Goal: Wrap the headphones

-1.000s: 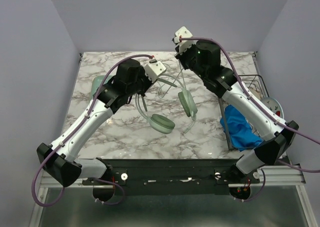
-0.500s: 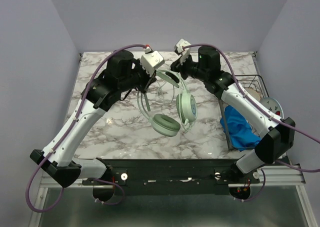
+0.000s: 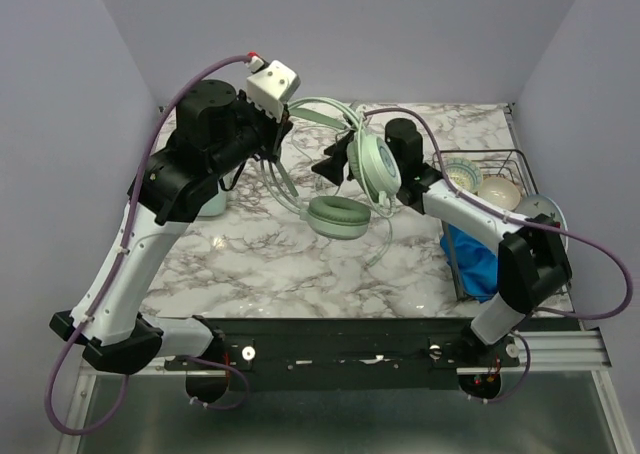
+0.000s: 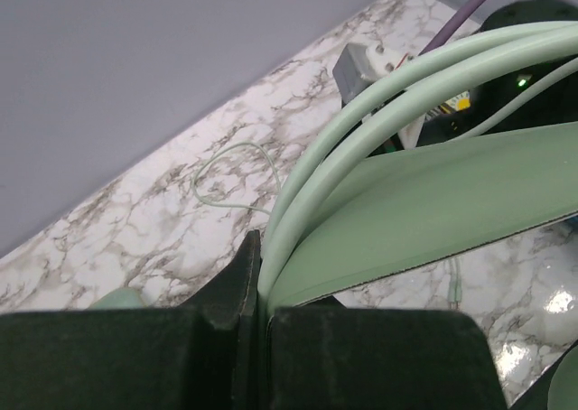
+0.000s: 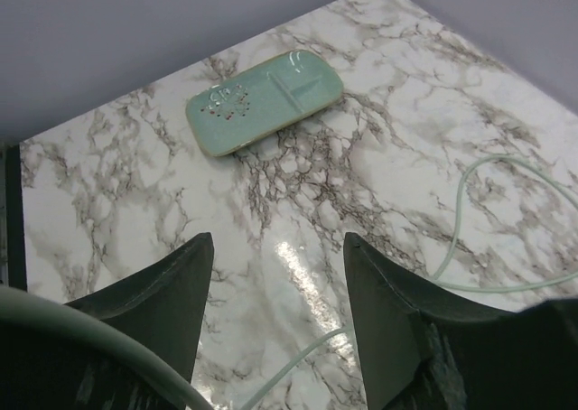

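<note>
Holding the headphones [image 3: 338, 217] up in the air over the middle of the table [image 3: 260, 264], with the left gripper [image 4: 262, 270] pinched tight on the headband [image 4: 406, 202]. Nothing in the right gripper [image 5: 275, 247], spread wide just beside one ear cup [image 3: 375, 169]. Looks like the start of winding the cable [image 5: 470, 216], much of it lying loose in loops on the marble below. To do it well: hold the left pinch firm and steady, so no swinging. Reach down with the right and grab the thin cable close to the cup, not far out at the end. Close gently, right on the cord, not on the table. Wind round in neat turns, side by side, softly pulled, never yanked. Watch for snags on the ear cups. Underneath, shiny white marble with grey veins, likely slippery for such a thin cord. Farther off, a flat green case [image 5: 266, 98] lying alone. At the right edge, a wire basket [image 3: 510, 154] with a bowl [image 3: 497, 187] inside, and a blue cloth [image 3: 475, 254] at its near end. All round, plain pale purple walls [image 3: 400, 34].
</note>
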Controlling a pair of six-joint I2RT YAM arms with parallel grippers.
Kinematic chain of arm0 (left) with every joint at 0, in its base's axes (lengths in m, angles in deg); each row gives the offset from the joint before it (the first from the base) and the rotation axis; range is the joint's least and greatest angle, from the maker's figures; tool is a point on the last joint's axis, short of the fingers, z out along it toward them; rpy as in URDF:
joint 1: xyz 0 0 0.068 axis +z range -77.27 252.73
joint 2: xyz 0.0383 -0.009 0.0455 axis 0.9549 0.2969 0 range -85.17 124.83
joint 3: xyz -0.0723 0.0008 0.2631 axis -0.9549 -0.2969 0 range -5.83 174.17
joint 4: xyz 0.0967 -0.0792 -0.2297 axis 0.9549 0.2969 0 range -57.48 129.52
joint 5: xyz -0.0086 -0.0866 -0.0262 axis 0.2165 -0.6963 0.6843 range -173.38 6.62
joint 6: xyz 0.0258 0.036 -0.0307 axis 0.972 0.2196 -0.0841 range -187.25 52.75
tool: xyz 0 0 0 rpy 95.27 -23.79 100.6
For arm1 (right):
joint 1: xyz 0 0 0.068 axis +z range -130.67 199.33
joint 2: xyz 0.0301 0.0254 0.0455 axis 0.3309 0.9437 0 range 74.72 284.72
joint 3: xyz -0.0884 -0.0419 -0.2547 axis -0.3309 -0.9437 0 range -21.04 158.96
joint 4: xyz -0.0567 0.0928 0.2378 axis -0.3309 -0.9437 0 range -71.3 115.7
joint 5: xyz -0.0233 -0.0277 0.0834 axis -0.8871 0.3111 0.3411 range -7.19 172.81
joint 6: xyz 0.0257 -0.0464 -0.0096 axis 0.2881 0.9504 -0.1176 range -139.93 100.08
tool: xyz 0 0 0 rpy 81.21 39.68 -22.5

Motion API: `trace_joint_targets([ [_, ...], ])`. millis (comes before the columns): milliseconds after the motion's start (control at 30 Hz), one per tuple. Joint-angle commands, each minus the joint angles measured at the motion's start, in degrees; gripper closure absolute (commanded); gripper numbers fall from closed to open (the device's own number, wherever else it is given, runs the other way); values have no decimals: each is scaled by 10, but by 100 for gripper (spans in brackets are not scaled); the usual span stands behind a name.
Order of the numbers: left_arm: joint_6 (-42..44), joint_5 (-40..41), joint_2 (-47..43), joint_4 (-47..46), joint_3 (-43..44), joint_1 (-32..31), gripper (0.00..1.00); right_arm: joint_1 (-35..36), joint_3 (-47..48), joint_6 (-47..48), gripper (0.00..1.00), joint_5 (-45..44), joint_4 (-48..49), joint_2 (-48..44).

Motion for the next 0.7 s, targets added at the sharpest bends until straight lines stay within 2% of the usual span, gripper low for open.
trace_joint_targets([
  [0,-64,48,12,0,59,2,100,-5,-24,-86,32,29,117,44],
  [300,-135,66,32,14,137,28,100,-5,-65,-150,37,-33,207,112],
  [400,-151,58,39,17,149,38,100,-4,-54,-193,46,-16,253,138],
  [500,-179,47,44,10,149,67,100,-3,-30,-210,65,-23,254,162],
  [533,-186,38,45,8,150,97,100,-4,-29,-212,73,-25,252,167],
  [633,-232,5,54,-5,153,155,100,1,-30,-216,88,-20,245,179],
  [667,-246,-2,64,-14,153,189,100,4,-29,-206,90,-21,231,180],
])
